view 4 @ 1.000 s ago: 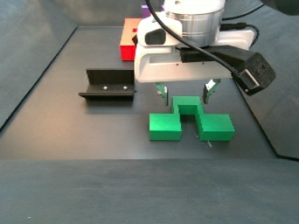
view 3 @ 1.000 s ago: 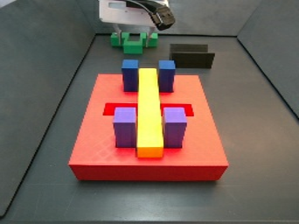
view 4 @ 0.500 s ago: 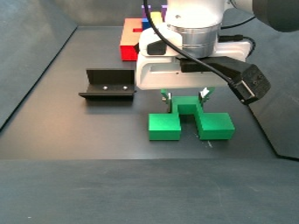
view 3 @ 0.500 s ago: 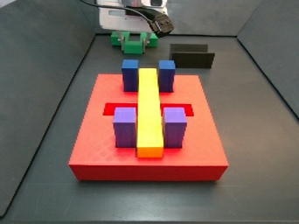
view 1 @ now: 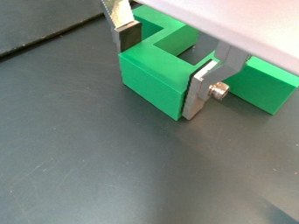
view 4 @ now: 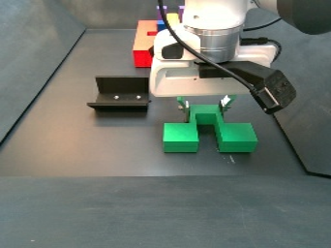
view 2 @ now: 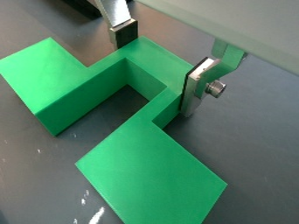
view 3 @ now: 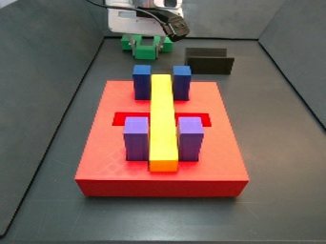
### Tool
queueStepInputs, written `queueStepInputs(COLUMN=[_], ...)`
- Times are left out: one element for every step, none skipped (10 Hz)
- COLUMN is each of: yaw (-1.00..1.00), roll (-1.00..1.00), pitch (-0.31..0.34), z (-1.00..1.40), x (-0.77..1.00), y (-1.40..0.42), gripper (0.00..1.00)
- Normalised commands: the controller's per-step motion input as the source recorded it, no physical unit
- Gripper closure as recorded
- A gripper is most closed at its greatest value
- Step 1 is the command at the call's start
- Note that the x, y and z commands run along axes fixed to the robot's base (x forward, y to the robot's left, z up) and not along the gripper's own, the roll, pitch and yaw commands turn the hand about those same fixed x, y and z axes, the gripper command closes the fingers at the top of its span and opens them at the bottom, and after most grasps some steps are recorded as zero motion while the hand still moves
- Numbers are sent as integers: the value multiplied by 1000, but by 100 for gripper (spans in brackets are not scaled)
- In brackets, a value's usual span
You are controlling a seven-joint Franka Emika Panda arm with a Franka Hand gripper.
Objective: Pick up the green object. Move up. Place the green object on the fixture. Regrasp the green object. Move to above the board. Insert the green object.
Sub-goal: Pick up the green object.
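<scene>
The green object lies on the dark floor, its centre block between my gripper's fingers. In both wrist views the silver finger plates press against the two sides of that centre block. My gripper is low over the piece and shut on it. The piece still rests on the floor. In a side view the green object sits at the far end under the gripper. The fixture stands beside it. The board lies nearer in that view.
The board carries a long yellow bar, two blue blocks and two purple blocks. Its red end shows behind the arm. Grey walls enclose the floor on both sides.
The gripper has come down a little over the green object and its fingers have closed in onto the centre block. The piece has hardly moved.
</scene>
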Motion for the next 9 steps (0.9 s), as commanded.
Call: queueStepInputs(yaw=[0, 0, 0, 0, 0, 0, 0, 0, 0], roll=[0, 0, 0, 0, 0, 0, 0, 0, 0], pitch=[0, 0, 0, 0, 0, 0, 0, 0, 0], z=[0, 0, 0, 0, 0, 0, 0, 0, 0], x=[0, 0, 0, 0, 0, 0, 0, 0, 0], y=[0, 0, 0, 0, 0, 0, 0, 0, 0], gripper=[100, 100, 100, 100, 100, 100, 100, 100, 100])
